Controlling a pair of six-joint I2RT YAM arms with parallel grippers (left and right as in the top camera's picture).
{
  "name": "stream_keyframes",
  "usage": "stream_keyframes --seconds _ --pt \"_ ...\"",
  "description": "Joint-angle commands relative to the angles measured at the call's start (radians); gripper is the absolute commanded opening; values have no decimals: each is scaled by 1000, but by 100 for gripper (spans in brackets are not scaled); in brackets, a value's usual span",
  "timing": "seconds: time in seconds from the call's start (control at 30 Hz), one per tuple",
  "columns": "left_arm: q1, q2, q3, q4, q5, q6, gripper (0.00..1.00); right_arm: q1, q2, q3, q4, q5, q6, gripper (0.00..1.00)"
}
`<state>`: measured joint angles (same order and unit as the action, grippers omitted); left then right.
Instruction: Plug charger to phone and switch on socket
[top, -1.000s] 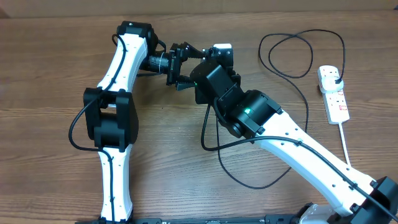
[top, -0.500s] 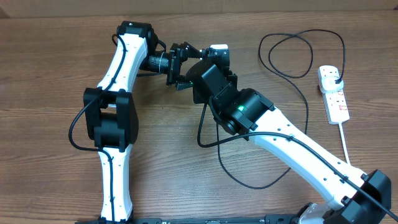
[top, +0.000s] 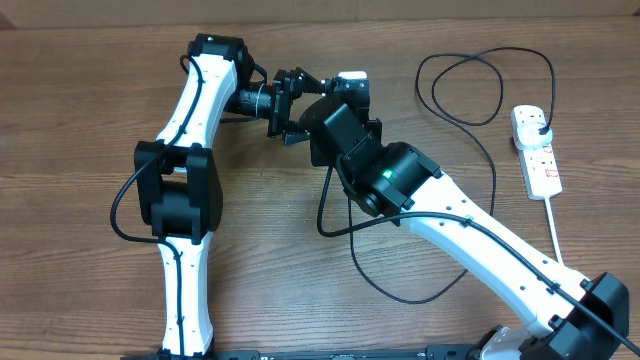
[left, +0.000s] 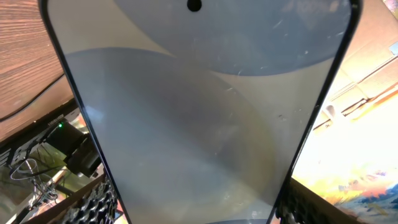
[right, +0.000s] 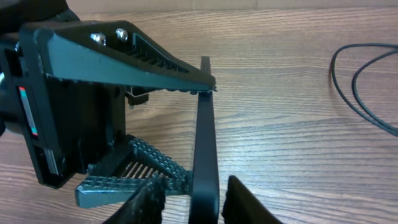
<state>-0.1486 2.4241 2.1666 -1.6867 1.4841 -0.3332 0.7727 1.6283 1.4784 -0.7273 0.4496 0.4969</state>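
Wooden tabletop (top: 80, 120) carries everything.
Left tool (top: 292, 106) clamped on phone (left: 199, 124), jaws pressing its two long edges; screen fills left wrist view.
Right tool (right: 196, 202) faces left tool, jaws either side of phone's near end. Contact unclear, so cannot tell if gripping.
Socket (top: 538, 152) lies well apart, far out to right tool's right.
Charger (top: 478, 88) loops between right tool and socket, with white plug at socket's far end.
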Motion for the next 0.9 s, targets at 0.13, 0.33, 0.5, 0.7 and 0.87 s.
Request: stream_keyframes --seconds 0.13,0.33,0.5,0.7,0.87 --pt "-2 -12 23 -3 32 16 67 -2 0 20 0 10 5 24" --pt "-2 -12 23 -4 33 16 67 -2 0 20 -3 10 5 20" --pt "-2 -12 23 -4 37 16 68 -2 0 20 -3 9 5 15" --pt "-2 -12 23 -4 79 16 69 -2 0 20 -3 10 10 11" --pt "-2 -12 23 -3 80 20 70 -2 0 20 -3 10 54 4"
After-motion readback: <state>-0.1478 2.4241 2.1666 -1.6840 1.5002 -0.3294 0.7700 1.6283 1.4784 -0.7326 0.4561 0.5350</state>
